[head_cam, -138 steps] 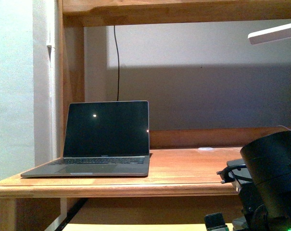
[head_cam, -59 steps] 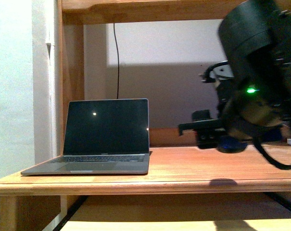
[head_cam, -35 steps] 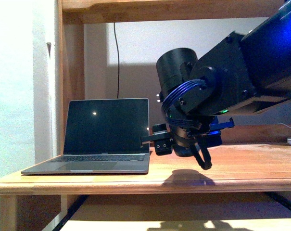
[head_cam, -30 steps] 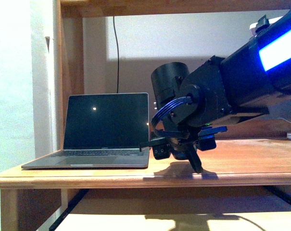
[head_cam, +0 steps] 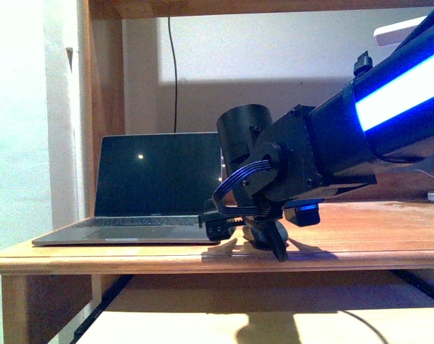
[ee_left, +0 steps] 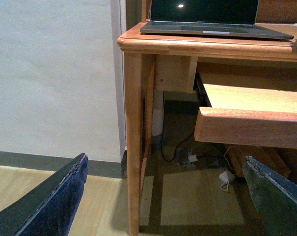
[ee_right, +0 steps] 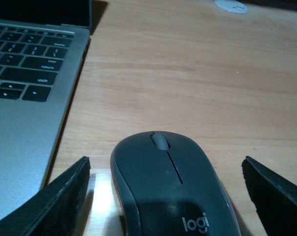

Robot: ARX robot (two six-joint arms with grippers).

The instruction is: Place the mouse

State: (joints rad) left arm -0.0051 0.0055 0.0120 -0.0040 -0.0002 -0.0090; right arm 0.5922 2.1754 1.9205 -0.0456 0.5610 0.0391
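Observation:
The mouse (ee_right: 173, 194) is dark grey and oval with a "logi" logo. It lies on the wooden desk (ee_right: 197, 83) just right of the laptop (ee_right: 25, 93). My right gripper (ee_right: 165, 164) is open, its two fingers standing apart on either side of the mouse without touching it. In the front view the right gripper (head_cam: 260, 233) is down at the desk top beside the laptop (head_cam: 156, 190) and hides the mouse. My left gripper (ee_left: 163, 211) is open and empty, low beside the desk leg (ee_left: 133, 137), above the floor.
A small white disc (ee_right: 231, 6) lies further back on the desk. A pull-out shelf (ee_left: 251, 118) sticks out under the desk top. Cables and a white adapter (ee_left: 226, 178) lie on the floor. An upper wooden shelf (head_cam: 260, 7) spans above the desk.
My right arm rose from the lower right, swung left across the desk and came down beside the laptop. The laptop has not moved.

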